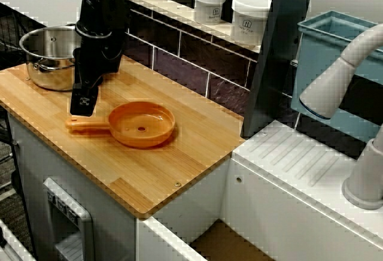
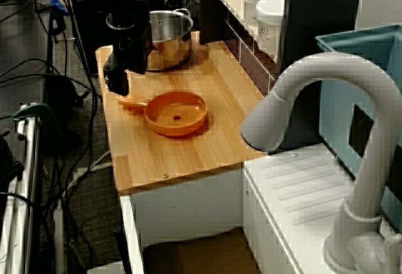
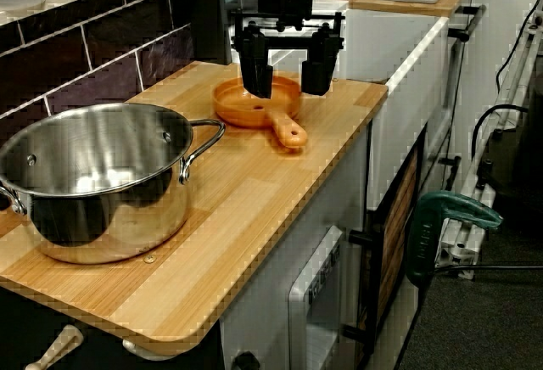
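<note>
Wooden counter [image 1: 191,153] carries everything. Steel pot [image 1: 51,54] sits at its left end, apart from the work but close behind the arm, so watch wrist clearance on that side.

Orange pan [image 1: 141,123] lies flat mid-counter, bowl up. Its handle [image 1: 87,124] points toward the pot end.

Gripper [image 3: 286,92] hangs just above that handle, spread wide and holding nothing. The low view past the pot shows both fingers [image 3: 254,69] pointing straight down, with air between them and the handle.

Notes for doing this cleanly:
- The opening runs across the handle, which is the right axis. Don't rotate the wrist.
- In the low view the handle reads roughly centred in the gap. Cross-check with the high view before you descend, since one view alone can't confirm it.
- The high view puts the fingertips over the outer end of the handle. My read is that a hold there lets the bowl's weight lever the pan down, so bias toward mid-handle.
- The handle is thin and lies low on the wood. Come down straight and slowly until the pads straddle it, and stop short of pressing into the counter.
- It looks like smooth, rounded plastic, so expect it to roll in the pads. Close squarely, not on an edge.
</note>
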You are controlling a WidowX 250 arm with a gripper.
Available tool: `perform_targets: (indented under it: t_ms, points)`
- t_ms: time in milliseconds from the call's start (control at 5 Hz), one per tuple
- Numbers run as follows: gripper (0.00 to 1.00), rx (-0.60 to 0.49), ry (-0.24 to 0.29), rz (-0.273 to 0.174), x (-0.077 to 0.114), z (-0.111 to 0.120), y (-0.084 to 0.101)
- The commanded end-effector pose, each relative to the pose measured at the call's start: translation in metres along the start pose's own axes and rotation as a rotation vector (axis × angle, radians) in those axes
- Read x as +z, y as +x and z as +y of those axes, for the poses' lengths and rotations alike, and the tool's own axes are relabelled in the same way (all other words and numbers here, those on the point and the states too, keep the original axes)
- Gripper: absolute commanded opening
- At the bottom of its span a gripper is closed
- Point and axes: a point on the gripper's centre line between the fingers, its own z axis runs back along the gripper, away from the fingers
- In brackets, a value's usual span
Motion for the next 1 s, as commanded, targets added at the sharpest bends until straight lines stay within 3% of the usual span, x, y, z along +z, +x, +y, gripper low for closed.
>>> perform_targets:
  t_ms: [0, 400, 800]
  points:
    - [1.0, 0.048, -0.003, -0.053, -0.018, -0.016, -0.024]
    - [1.0, 0.05, -0.006, -0.041, -0.031, -0.015, -0.014]
    - [1.0, 0.063, -0.023, -0.049, -0.026, -0.003, -0.011]
